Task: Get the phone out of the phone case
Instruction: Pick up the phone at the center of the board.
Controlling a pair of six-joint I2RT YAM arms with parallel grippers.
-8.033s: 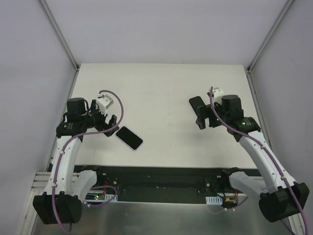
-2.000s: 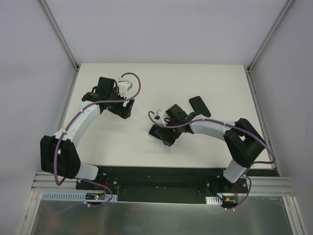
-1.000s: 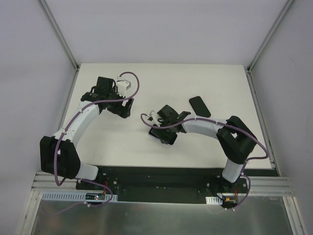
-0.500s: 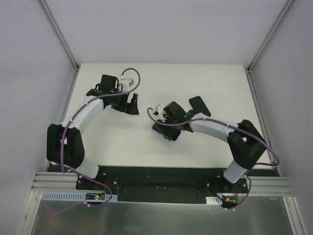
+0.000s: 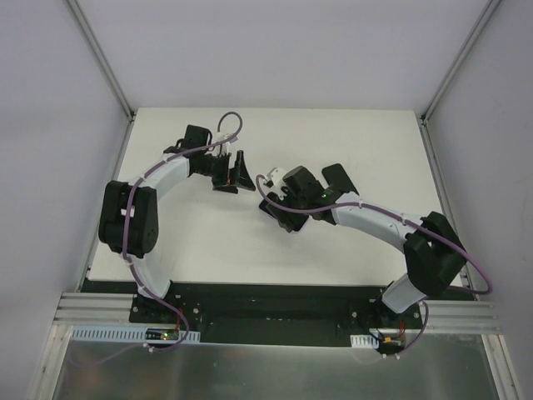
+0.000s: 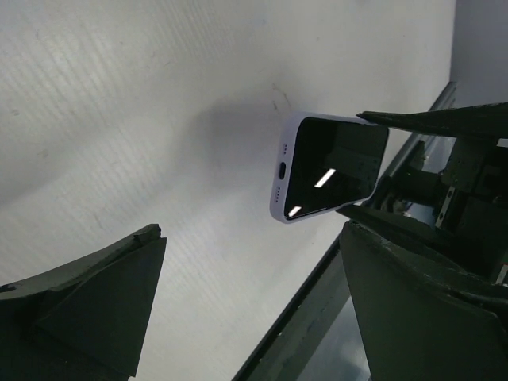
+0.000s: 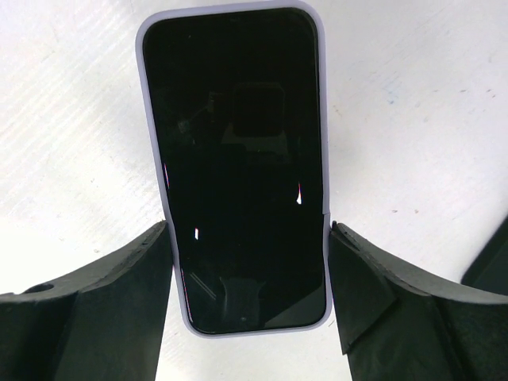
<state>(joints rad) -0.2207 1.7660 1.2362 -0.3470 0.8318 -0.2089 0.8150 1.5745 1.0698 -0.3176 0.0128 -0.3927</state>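
Lilac-rimmed phone is clamped edgewise in the right jaws; left jaws stand released. We judge that thin hold may slip under prying.

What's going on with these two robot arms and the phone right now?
The right gripper is clamped on the long edges of the phone, which is lilac-rimmed, screen up and apparently lifted a little off the table. The left gripper is open and pointed at the phone's end without touching it. A flat black item lies on the table beside the right arm. I can't tell whether the lilac rim is the case.
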